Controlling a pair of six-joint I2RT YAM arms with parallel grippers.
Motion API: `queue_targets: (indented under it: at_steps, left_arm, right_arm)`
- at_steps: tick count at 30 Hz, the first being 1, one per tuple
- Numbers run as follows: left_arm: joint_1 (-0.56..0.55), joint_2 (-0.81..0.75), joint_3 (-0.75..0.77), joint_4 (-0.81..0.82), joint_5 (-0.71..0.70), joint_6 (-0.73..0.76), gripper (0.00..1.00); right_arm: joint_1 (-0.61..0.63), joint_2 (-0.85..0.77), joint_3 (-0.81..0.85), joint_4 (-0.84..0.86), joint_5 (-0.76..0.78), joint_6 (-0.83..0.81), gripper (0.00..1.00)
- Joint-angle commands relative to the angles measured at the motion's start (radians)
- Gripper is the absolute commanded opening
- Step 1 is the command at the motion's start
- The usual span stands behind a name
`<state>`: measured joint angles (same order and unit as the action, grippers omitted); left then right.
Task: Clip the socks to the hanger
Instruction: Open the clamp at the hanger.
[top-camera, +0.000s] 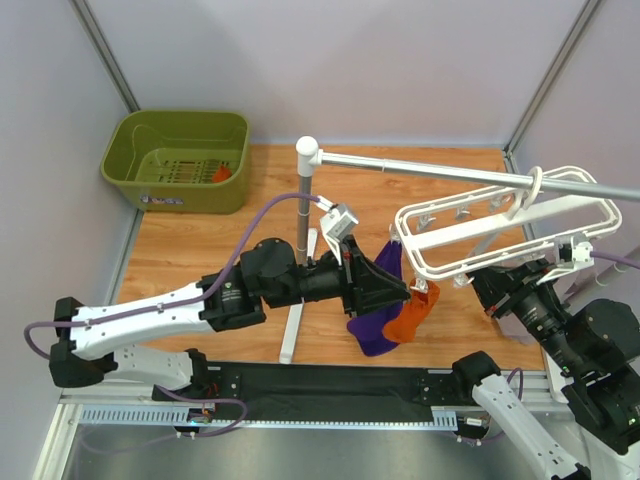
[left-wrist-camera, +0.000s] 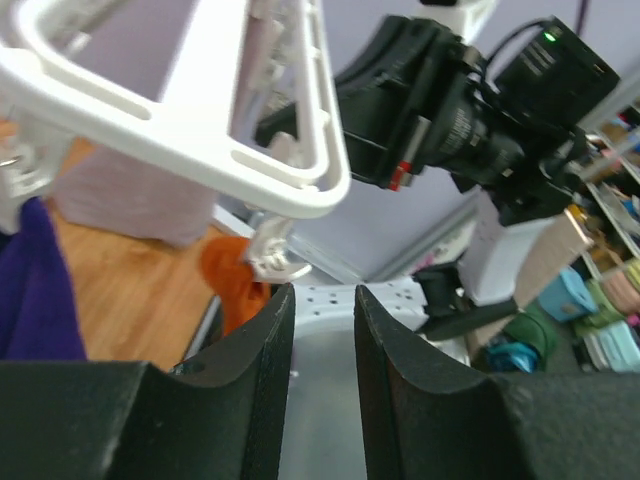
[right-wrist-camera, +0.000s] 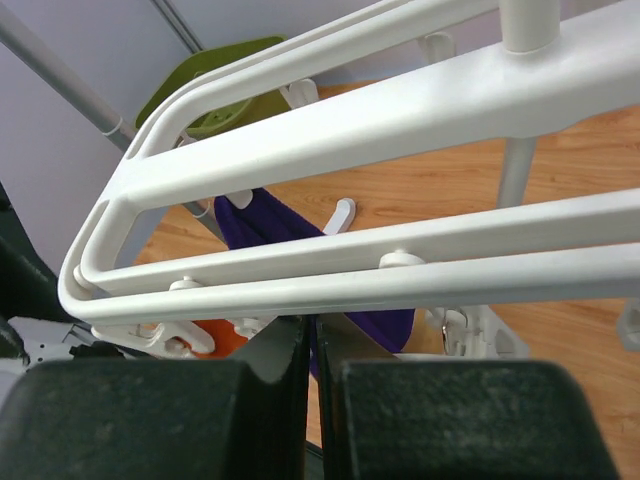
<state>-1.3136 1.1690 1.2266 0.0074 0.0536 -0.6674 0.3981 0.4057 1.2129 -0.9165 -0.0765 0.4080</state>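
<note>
Your left gripper (left-wrist-camera: 322, 292) is open, its fingers apart. One sock (left-wrist-camera: 232, 285) hangs at its 10 o'clock, just beside the near finger and under a hanger (left-wrist-camera: 200, 135) clip (left-wrist-camera: 270, 255), partly hidden by that finger. Your right gripper (right-wrist-camera: 311, 325) has its fingers nearly together, tips at the hanger's underside; whether they pinch it is hidden. An orange scrap (top-camera: 222, 173) in the basket (top-camera: 190, 192) is too small to identify.

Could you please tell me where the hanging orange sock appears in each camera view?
Top external: orange sock hangs at centre, under the hanger.
Left wrist: sock left of centre.
Right wrist: sock bottom left.
Shared landmark: purple cloth beside it.
</note>
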Motion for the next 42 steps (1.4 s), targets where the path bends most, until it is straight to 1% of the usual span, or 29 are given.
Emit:
queue_targets:
  at_steps: [1, 3, 4, 6, 8, 9, 10, 12, 13, 15, 16, 17, 18, 19, 21, 22, 23, 24, 25, 27, 29, 35, 37, 38, 39, 41, 42]
  left_arm:
    - [-0.057, 0.067, -0.018, 0.227, 0.135, -0.066, 0.35]
    - [-0.094, 0.116, 0.014, 0.239, 0.120, -0.038, 0.34]
    - [-0.130, 0.138, 0.058, 0.240, 0.109, -0.015, 0.33]
    - [-0.165, 0.182, 0.108, 0.253, 0.094, 0.015, 0.30]
    - [-0.222, 0.221, 0.129, 0.266, 0.014, 0.043, 0.29]
    - [-0.240, 0.231, 0.152, 0.253, -0.029, 0.075, 0.28]
    - [-0.272, 0.242, 0.160, 0.241, -0.135, 0.089, 0.28]
    - [-0.295, 0.280, 0.184, 0.212, -0.246, 0.141, 0.30]
    - [-0.317, 0.293, 0.192, 0.212, -0.373, 0.172, 0.31]
    - [-0.323, 0.343, 0.217, 0.216, -0.477, 0.231, 0.32]
    - [-0.323, 0.363, 0.224, 0.230, -0.557, 0.255, 0.34]
    - [-0.323, 0.407, 0.232, 0.280, -0.583, 0.288, 0.35]
    - [-0.322, 0.432, 0.250, 0.311, -0.600, 0.372, 0.36]
    - [-0.320, 0.455, 0.266, 0.325, -0.635, 0.400, 0.38]
    - [-0.312, 0.509, 0.315, 0.316, -0.633, 0.440, 0.39]
    - [-0.300, 0.523, 0.320, 0.321, -0.659, 0.443, 0.39]
    - [-0.268, 0.529, 0.309, 0.310, -0.625, 0.402, 0.39]
    - [-0.268, 0.523, 0.300, 0.296, -0.624, 0.372, 0.39]
    - [-0.230, 0.515, 0.284, 0.295, -0.547, 0.349, 0.38]
    - [-0.199, 0.506, 0.272, 0.263, -0.520, 0.283, 0.38]
    - [-0.167, 0.501, 0.267, 0.263, -0.477, 0.288, 0.41]
    - [-0.121, 0.497, 0.255, 0.282, -0.480, 0.307, 0.42]
    - [-0.110, 0.491, 0.246, 0.282, -0.477, 0.308, 0.42]
    - [-0.107, 0.480, 0.240, 0.290, -0.472, 0.308, 0.42]
    - [-0.105, 0.471, 0.226, 0.295, -0.466, 0.310, 0.42]
    - [-0.105, 0.453, 0.217, 0.299, -0.456, 0.318, 0.42]
    - [-0.105, 0.446, 0.209, 0.299, -0.452, 0.324, 0.42]
  right_arm:
    - [0.005, 0.018, 0.027, 0.001, -0.020, 0.031, 0.03]
    - [0.005, 0.022, 0.030, 0.005, -0.043, 0.044, 0.03]
    - [0.005, 0.024, 0.030, 0.010, -0.049, 0.058, 0.03]
    - [0.007, 0.028, 0.042, 0.008, -0.057, 0.074, 0.03]
    - [0.005, 0.030, 0.048, 0.005, -0.059, 0.100, 0.03]
    - [0.005, 0.030, 0.056, 0.004, -0.052, 0.109, 0.03]
    - [0.005, 0.030, 0.056, 0.002, -0.049, 0.117, 0.03]
    - [0.005, 0.025, 0.056, 0.001, -0.042, 0.144, 0.03]
    - [0.005, 0.024, 0.057, -0.002, -0.039, 0.155, 0.03]
    - [0.005, 0.024, 0.057, -0.008, -0.022, 0.189, 0.03]
    - [0.004, 0.024, 0.057, -0.012, -0.022, 0.196, 0.03]
    - [0.005, 0.027, 0.056, -0.012, -0.022, 0.202, 0.03]
    - [0.005, 0.028, 0.054, -0.016, -0.020, 0.213, 0.03]
    - [0.005, 0.030, 0.059, -0.021, -0.019, 0.216, 0.03]
    - [0.005, 0.038, 0.079, -0.039, 0.009, 0.215, 0.03]
    - [0.005, 0.041, 0.091, -0.076, 0.027, 0.210, 0.03]
    - [0.005, 0.047, 0.123, -0.105, 0.052, 0.189, 0.04]
    - [0.004, 0.051, 0.141, -0.105, 0.063, 0.189, 0.05]
    - [0.005, 0.059, 0.161, -0.149, 0.075, 0.157, 0.05]
    - [0.005, 0.071, 0.215, -0.192, 0.132, 0.128, 0.08]
    - [0.005, 0.071, 0.237, -0.234, 0.168, 0.103, 0.08]
    - [0.005, 0.070, 0.292, -0.311, 0.216, 0.069, 0.11]
    - [0.005, 0.071, 0.326, -0.341, 0.231, 0.039, 0.14]
    - [0.005, 0.070, 0.333, -0.347, 0.253, 0.023, 0.18]
    - [0.005, 0.065, 0.336, -0.351, 0.262, -0.013, 0.25]
    - [0.005, 0.055, 0.324, -0.340, 0.261, -0.040, 0.31]
    - [0.005, 0.050, 0.314, -0.311, 0.245, -0.058, 0.37]
